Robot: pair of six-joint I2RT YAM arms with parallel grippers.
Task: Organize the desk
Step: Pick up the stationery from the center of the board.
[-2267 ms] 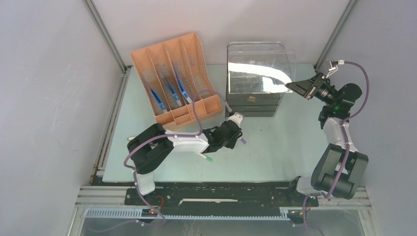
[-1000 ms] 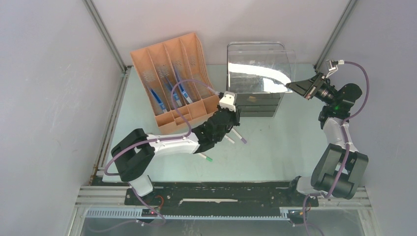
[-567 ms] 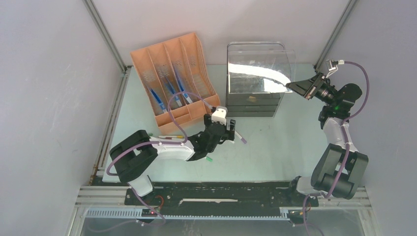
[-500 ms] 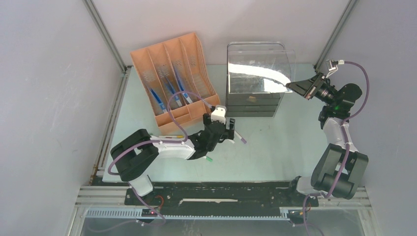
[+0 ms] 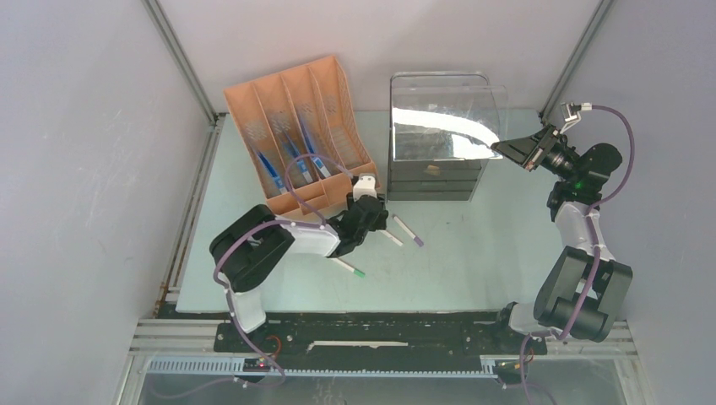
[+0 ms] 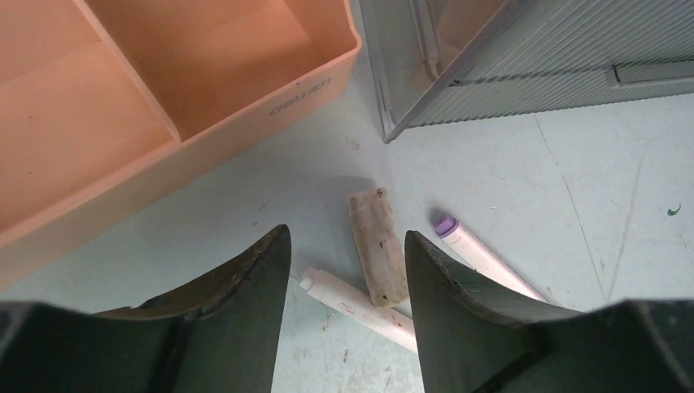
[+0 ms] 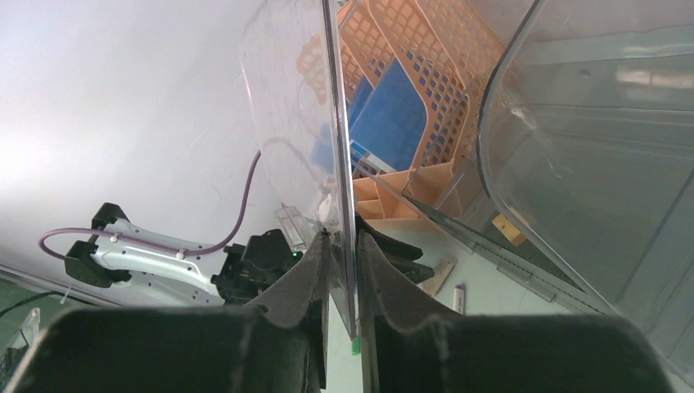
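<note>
Left gripper [image 6: 344, 239] half open, empty, above block [image 6: 377, 246] off tray [image 6: 164, 106] corner.
Markers [image 6: 483, 255], drawers [image 6: 532, 65] close by; right gripper [image 7: 340, 242] clamped on lid [image 7: 286, 123].

Pale mint tabletop [image 5: 481, 261] carrying orange organizer [image 5: 291, 105] and grey drawer unit [image 5: 435, 184] at rear; purple-capped marker [image 5: 407, 231], green-capped marker [image 5: 348, 268], beige block [image 6: 376, 246] lying loose in front.

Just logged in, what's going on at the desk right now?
The left gripper hangs low over the desk, fingers open either side of a small beige block. The block lies beside two pens, just in front of the orange organizer. Nothing is gripped there. The right gripper is pinched shut on the clear lid of the grey drawer unit, holding it raised.
</note>
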